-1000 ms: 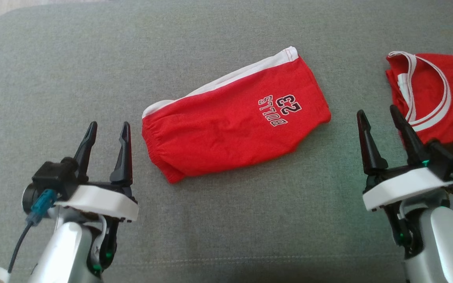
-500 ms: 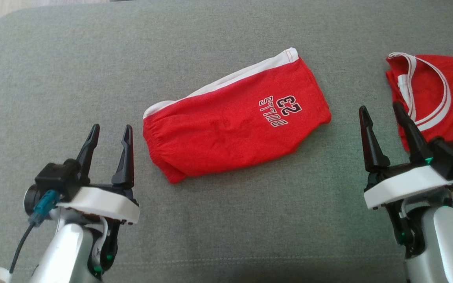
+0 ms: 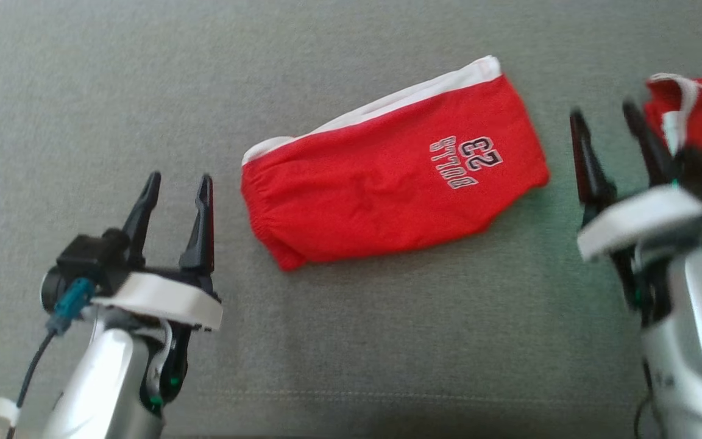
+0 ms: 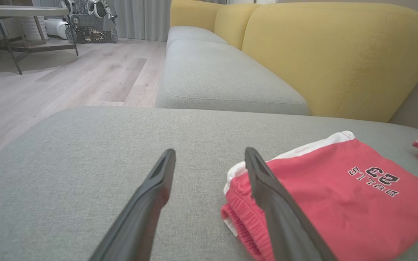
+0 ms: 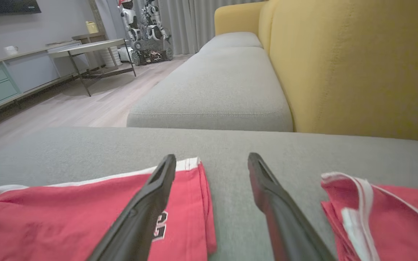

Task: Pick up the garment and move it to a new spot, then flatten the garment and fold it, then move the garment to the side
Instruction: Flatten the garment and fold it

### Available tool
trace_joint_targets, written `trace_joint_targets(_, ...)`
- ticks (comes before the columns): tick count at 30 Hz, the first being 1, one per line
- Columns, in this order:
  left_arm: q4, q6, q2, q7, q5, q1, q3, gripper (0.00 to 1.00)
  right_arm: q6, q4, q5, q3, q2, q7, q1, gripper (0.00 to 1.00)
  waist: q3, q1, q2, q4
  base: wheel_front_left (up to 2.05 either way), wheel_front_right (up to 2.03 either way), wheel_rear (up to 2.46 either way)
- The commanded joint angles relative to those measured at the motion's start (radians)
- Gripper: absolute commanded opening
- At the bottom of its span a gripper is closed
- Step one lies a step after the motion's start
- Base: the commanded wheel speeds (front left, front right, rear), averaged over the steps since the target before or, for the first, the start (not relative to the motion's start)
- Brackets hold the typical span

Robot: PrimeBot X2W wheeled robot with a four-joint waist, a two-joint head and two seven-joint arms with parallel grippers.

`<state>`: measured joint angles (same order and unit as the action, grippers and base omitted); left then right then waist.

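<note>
**Left gripper (image 3: 180, 178) and right gripper (image 3: 602, 110) hanging open and empty on either side of the shorts (image 3: 387, 183)**

The grey sofa seat (image 3: 83, 91) is carrying everything. The red shorts, white-edged and apparently folded in half already, are lying flat at its middle, between the grippers and touching neither. A second red garment (image 3: 701, 116) with white trim is lying folded at the far right, just beside the right gripper.

Trouble is likeliest on the right: that gripper is sitting so near the second garment that a loose reach could be snagging the wrong cloth. A pinch catching only the shorts' top layer could be pulling the fold open while they are being carried aside.

Counting: one seat under the work, two red garments, two grippers, four dark fingers (image 3: 200, 225).
</note>
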<state>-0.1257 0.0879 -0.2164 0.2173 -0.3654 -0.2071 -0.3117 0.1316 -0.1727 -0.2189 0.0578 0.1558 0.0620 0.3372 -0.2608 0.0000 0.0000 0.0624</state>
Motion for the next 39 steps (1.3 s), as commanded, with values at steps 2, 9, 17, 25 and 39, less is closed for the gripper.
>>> trace_joint_targets(2,0.035,0.000,-0.016,0.011,-0.006,-0.049,0.033,1.00,-0.001,-0.013,-0.001,0.037,0.011,0.004,0.072,1.00,-0.029,0.0000,0.0000,0.027,0.00,0.00,0.00)
trace_joint_targets(9,0.013,-0.013,-0.005,0.025,-0.004,-0.081,0.025,1.00,-0.001,-0.298,0.011,0.092,0.021,-0.012,0.218,1.00,-0.067,0.0000,0.0000,0.057,0.00,0.00,0.00)
trace_joint_targets(17,0.001,-0.016,0.001,0.034,-0.007,-0.089,0.029,1.00,-0.001,-0.556,-0.012,0.092,-0.019,-0.020,0.281,1.00,-0.077,0.0000,0.0000,0.057,0.00,0.00,0.00)
trace_joint_targets(25,0.005,-0.009,-0.004,0.038,-0.005,-0.081,0.034,1.00,-0.001,-0.618,-0.089,0.160,-0.045,-0.055,0.270,0.00,-0.063,0.0000,0.0000,0.035,0.00,0.00,0.00)
trace_joint_targets(39,0.032,0.009,-0.031,0.022,-0.011,-0.022,0.035,1.00,-0.001,-0.418,-0.120,0.057,-0.086,-0.171,-0.032,0.00,0.003,0.0000,0.0000,-0.035,0.00,0.00,0.00)
